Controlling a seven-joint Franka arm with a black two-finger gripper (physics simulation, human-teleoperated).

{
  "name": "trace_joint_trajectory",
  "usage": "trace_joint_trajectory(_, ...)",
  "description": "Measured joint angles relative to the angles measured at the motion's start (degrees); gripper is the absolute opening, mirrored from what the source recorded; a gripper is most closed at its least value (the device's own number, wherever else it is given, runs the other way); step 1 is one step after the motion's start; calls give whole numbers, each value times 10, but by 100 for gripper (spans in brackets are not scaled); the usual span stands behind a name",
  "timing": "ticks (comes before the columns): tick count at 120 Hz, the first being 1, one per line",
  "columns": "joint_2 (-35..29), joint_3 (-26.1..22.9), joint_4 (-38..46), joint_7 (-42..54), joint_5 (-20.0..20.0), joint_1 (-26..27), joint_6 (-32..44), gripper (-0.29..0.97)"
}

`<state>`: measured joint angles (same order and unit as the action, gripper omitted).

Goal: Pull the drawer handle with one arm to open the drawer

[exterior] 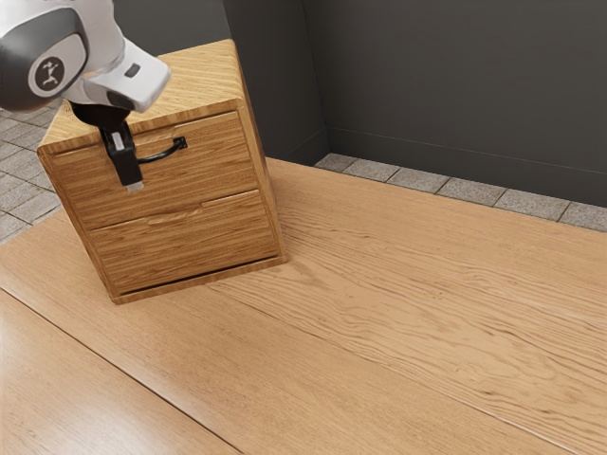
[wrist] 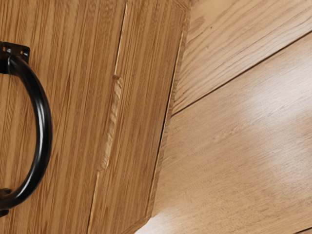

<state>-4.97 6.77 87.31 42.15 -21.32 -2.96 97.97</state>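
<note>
- Exterior view: a wooden cabinet stands on the table, toward the exterior view's left. The black gripper hangs before the top drawer, at one end of its black handle. Spread or clamped, I cannot tell.
- Wrist view: the handle arcs off the top drawer, close under the hand.

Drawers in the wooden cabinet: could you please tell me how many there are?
2. The upper drawer carries the black handle; the lower drawer lies directly beneath it. The back and left side of the cabinet are hidden.
</note>
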Motion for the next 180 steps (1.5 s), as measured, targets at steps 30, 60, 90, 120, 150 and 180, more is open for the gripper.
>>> trace_joint_trajectory(30, 46, 1, -17, 79, 40, -27, 73, 43)
trace_joint_trajectory(60, 85, 1, -49, 136, 75, -52, 101, 35)
trace_joint_trajectory(90, 95, 1, -54, 174, 97, -78, 117, 33)
trace_joint_trajectory(120, 79, 2, -40, 200, 103, -84, 117, 32)
trace_joint_trajectory(150, 73, 3, -22, 216, 104, -76, 111, 32)
trace_joint_trajectory(180, 70, 7, -13, 226, 105, -80, 108, 33)
